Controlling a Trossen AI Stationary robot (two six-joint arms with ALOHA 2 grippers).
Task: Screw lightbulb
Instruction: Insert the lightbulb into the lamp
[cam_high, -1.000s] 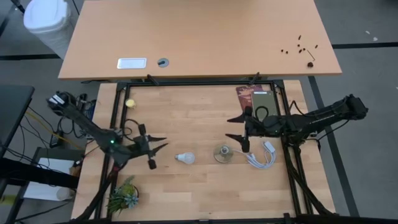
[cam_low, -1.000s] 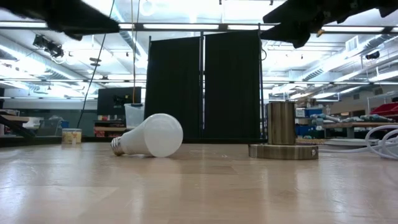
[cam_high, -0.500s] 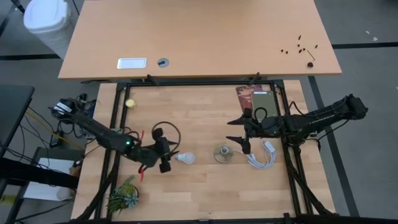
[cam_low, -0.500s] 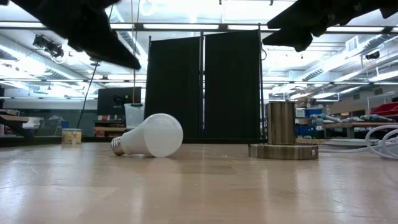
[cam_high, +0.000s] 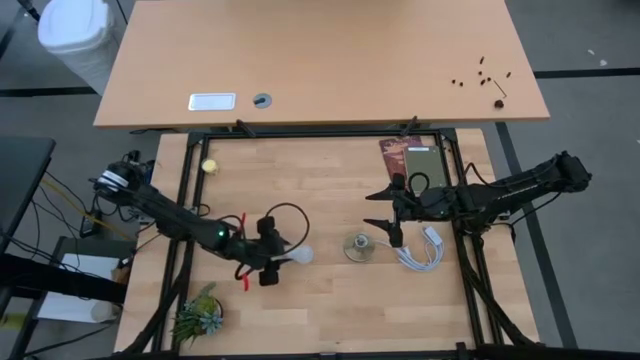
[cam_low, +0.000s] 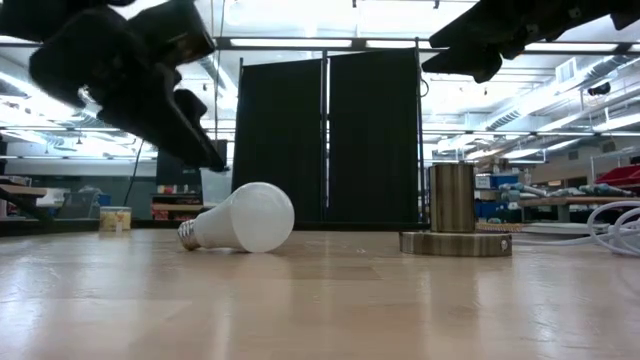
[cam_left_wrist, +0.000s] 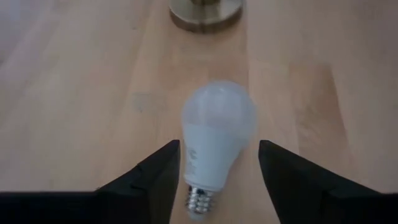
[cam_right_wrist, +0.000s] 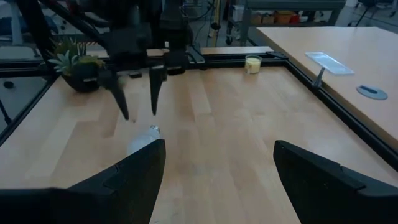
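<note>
While astride the lightbulb (cam_left_wrist: 214, 134), left fingers (cam_left_wrist: 158, 177) spread, ungripping; socket (cam_left_wrist: 205, 12) beyond.

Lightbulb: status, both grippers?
Left gripper open, straddling the white frosted lightbulb, no contact seen. Bulb lying on its side on the wooden table. Right gripper open, hovering near the round metal socket. Nothing in the way.

Left arm: reaching in from the table's left edge toward its middle.
Left gripper (cam_left_wrist: 219, 163): hanging low, fingers (cam_left_wrist: 163, 174) spread apart, gripping nothing.
Right arm: stretching in from the right edge.
Right gripper (cam_high: 388, 209): hovering raised, fingers parted, holding nothing.
</note>
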